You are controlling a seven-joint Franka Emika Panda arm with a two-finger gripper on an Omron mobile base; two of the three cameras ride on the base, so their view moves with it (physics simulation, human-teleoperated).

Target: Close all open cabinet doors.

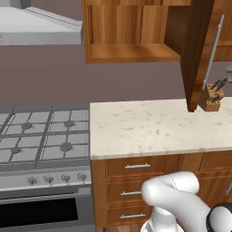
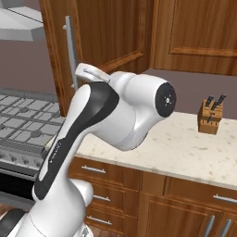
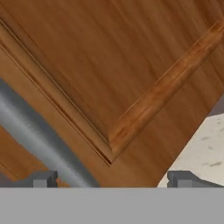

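Speckled tabotop is replaced: Speckled tabletop (image 1: 149, 127) is overhung by one open cabinet door (image 1: 195, 50), swung out edge-on; closing is judged not yet done. Gripper (image 3: 111, 179) is spread wide at its panel, grasping nothing.

Open cabinet door (image 1: 195, 54) over countertop (image 1: 145, 127)

White arm (image 2: 125, 115) (dark joints, glossy shell).

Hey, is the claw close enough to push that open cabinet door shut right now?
Probably yes. In the hand view the claw faces the open cabinet door up close, its fingertips wide apart, with the silver bar handle beside them. Nothing shows between claw and panel, though contact can't be confirmed.
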